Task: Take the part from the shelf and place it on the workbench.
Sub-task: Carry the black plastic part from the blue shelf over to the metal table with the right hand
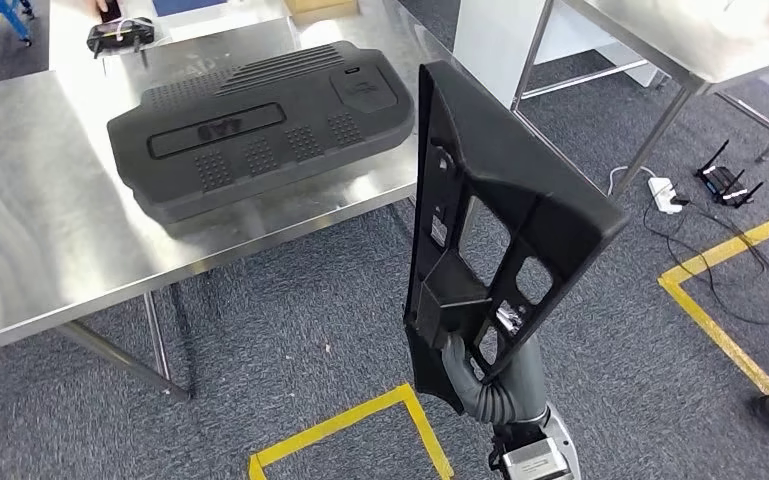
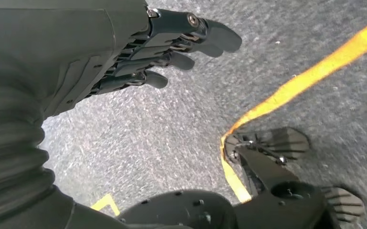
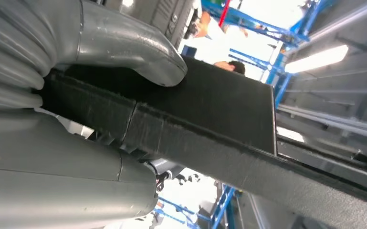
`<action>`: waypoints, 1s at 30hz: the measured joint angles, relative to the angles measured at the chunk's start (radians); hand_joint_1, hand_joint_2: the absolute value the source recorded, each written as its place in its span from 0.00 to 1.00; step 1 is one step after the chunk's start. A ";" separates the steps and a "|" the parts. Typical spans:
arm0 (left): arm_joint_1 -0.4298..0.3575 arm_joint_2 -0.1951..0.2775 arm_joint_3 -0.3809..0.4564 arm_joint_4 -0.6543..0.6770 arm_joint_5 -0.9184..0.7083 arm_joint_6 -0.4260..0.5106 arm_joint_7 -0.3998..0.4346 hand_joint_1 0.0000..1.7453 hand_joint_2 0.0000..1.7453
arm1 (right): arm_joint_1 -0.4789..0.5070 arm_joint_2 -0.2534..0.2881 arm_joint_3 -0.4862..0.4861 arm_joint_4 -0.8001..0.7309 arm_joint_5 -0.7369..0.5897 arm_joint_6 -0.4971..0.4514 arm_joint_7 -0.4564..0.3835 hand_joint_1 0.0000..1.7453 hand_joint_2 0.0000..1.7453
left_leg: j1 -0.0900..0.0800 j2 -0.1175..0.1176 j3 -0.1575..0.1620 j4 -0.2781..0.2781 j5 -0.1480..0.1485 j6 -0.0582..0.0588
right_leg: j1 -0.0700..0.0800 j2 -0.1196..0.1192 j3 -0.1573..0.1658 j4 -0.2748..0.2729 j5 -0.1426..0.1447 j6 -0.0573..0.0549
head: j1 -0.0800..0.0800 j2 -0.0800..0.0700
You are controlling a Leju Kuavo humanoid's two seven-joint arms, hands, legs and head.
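1. Nearest to me, my right hand (image 1: 465,360) gripped the part (image 1: 490,230) by its lower end; in the right wrist view my thumb (image 3: 138,52) lay pressed across its flat black face.
2. My left hand (image 2: 138,57) hung low over the grey carpet beside a strip of yellow tape (image 2: 291,90), fingers loosely apart, holding nothing.
3. The part stood nearly on end above my right hand, long axis running up and away from me, leaning a little left, over the carpet and not yet over steel.
4. The workbench (image 1: 50,250) lay ahead and to my left, its near edge just beside the part's upper half. I judged the coming move a swing leftward and a laying-flat, all on the right arm.
5. A similar black moulded cover (image 1: 260,120) already lay on the bench, so I'd want the bare steel near it.
6. The head view gave me bench and clearance; the right wrist view showed the thumb's contact instead.
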 joint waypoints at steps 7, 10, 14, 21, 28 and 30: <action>0.002 0.003 0.013 0.000 0.026 0.002 -0.019 0.00 1.00 | -0.002 0.008 0.011 0.000 0.005 -0.003 0.000 1.00 1.00 | 0.012 0.011 -0.196 0.228 -0.061 -0.024 | -0.008 0.008 0.074 -0.011 -0.044 -0.014 | -0.008 0.000; 0.005 0.006 0.017 0.001 0.027 0.002 -0.021 0.00 1.00 | -0.003 0.008 0.014 0.001 0.005 -0.005 0.000 1.00 1.00 | 0.016 0.014 -0.157 0.044 0.084 -0.023 | -0.005 0.012 0.104 -0.007 -0.070 -0.001 | -0.009 0.000; 0.004 0.004 0.019 0.001 0.027 0.002 -0.024 0.00 1.00 | -0.004 0.010 0.016 0.002 0.006 -0.010 0.001 1.00 1.00 | 0.012 0.013 -0.142 -0.005 0.124 -0.010 | 0.001 0.012 0.099 0.001 -0.088 0.008 | -0.007 0.000; 0.003 0.003 0.020 0.001 0.027 0.001 -0.025 0.00 1.00 | -0.006 0.010 0.022 0.003 0.006 -0.010 0.001 1.00 1.00 | 0.009 0.003 -0.146 -0.006 0.120 -0.002 | -0.002 0.006 0.106 -0.020 -0.089 0.003 | -0.007 0.000; 0.003 0.004 0.020 0.001 0.023 0.000 -0.024 0.00 1.00 | -0.005 0.010 0.023 0.003 0.006 -0.012 0.001 1.00 1.00 | 0.004 0.004 -0.146 -0.004 0.118 0.006 | -0.004 0.006 0.103 -0.025 -0.087 0.025 | -0.007 0.000; 0.003 0.006 0.020 0.001 0.022 0.000 -0.022 0.00 1.00 | -0.004 0.011 0.023 0.003 0.007 -0.013 0.001 1.00 1.00 | 0.001 0.005 -0.143 -0.007 0.116 0.016 | -0.005 0.006 0.106 -0.031 -0.085 0.035 | -0.008 0.000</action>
